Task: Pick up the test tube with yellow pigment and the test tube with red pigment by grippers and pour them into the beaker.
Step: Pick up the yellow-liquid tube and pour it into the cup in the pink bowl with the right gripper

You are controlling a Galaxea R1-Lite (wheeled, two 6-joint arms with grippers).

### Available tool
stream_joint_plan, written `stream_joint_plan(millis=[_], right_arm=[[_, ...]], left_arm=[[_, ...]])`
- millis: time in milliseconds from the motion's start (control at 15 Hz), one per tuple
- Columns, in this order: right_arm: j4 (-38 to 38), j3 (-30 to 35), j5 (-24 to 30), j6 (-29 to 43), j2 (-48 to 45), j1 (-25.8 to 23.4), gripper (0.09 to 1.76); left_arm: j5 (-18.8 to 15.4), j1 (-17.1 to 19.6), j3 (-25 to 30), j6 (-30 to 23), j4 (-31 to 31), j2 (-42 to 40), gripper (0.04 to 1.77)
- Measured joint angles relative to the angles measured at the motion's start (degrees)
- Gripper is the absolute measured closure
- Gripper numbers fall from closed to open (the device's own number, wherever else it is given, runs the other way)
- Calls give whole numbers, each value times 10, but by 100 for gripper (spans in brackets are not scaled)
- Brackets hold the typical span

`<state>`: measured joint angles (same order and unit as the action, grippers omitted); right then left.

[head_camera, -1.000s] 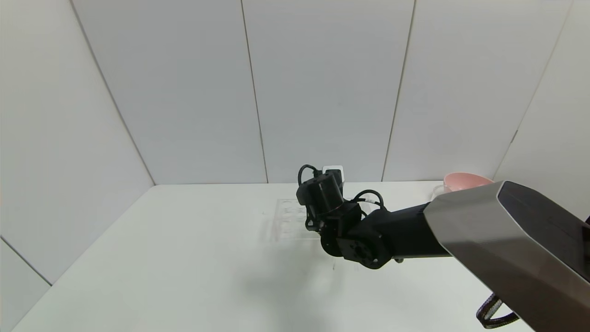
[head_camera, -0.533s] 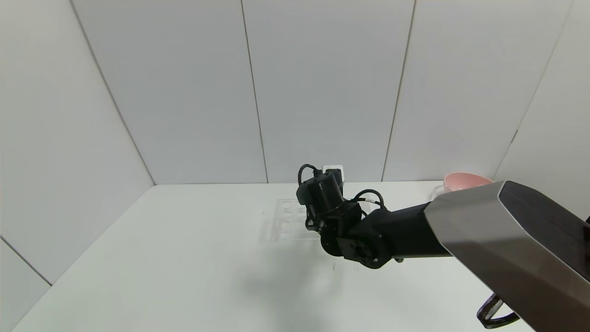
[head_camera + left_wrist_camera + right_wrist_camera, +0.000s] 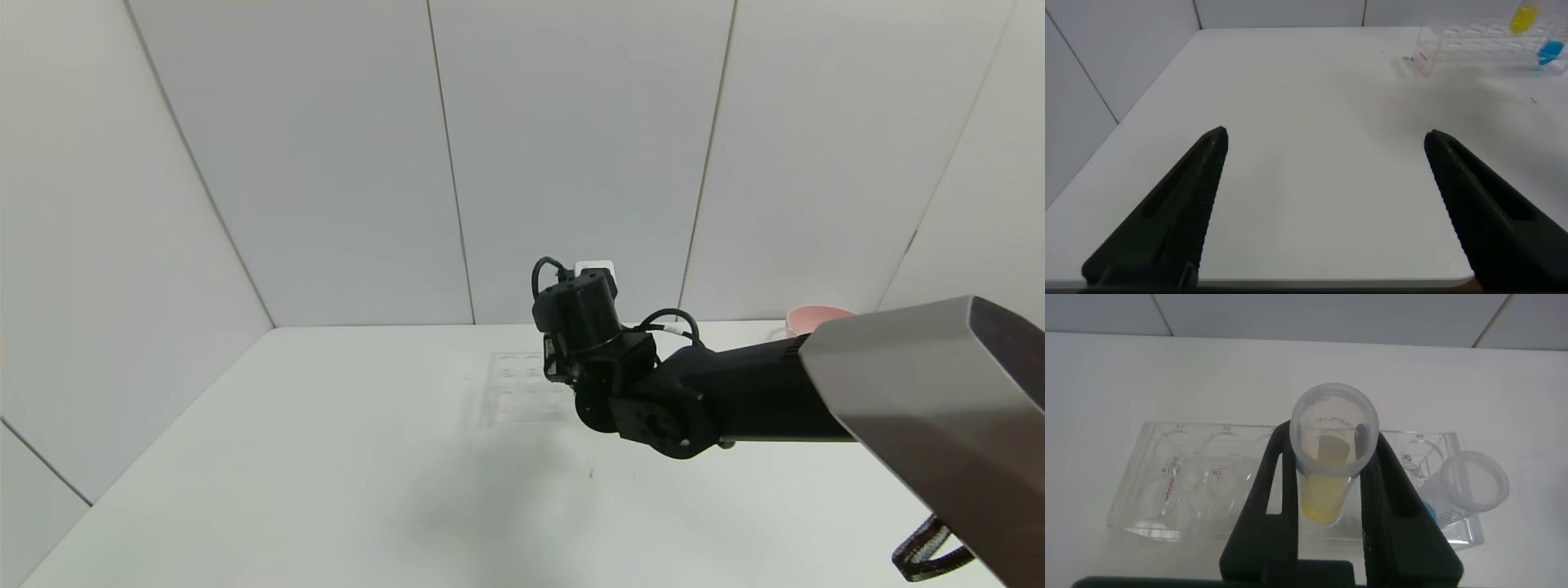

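My right gripper is shut on the test tube with yellow pigment and holds it upright above the clear tube rack. In the head view the right wrist hangs over the rack and hides the fingers and the tube. From the left wrist view the yellow liquid shows above the rack. My left gripper is open and empty over the bare near-left tabletop. The test tube with red pigment is out of view. The beaker is largely hidden behind my right arm.
A tube with blue liquid stands in the rack beside the held tube; its blue also shows in the left wrist view. A pink bowl sits at the far right by the wall. The table's front edge lies below the left gripper.
My right arm has risen, lifting the wrist and the held tube higher above the rack. The rack and the bowl have not moved.
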<state>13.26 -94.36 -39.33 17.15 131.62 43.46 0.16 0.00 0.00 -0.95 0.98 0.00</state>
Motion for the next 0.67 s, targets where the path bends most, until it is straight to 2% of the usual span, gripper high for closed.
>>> stream_joint_plan(millis=[667], right_arm=[[-17,8,3,-31,-58,3,135]], left_arm=[[0,0,0,0,0,0,9]])
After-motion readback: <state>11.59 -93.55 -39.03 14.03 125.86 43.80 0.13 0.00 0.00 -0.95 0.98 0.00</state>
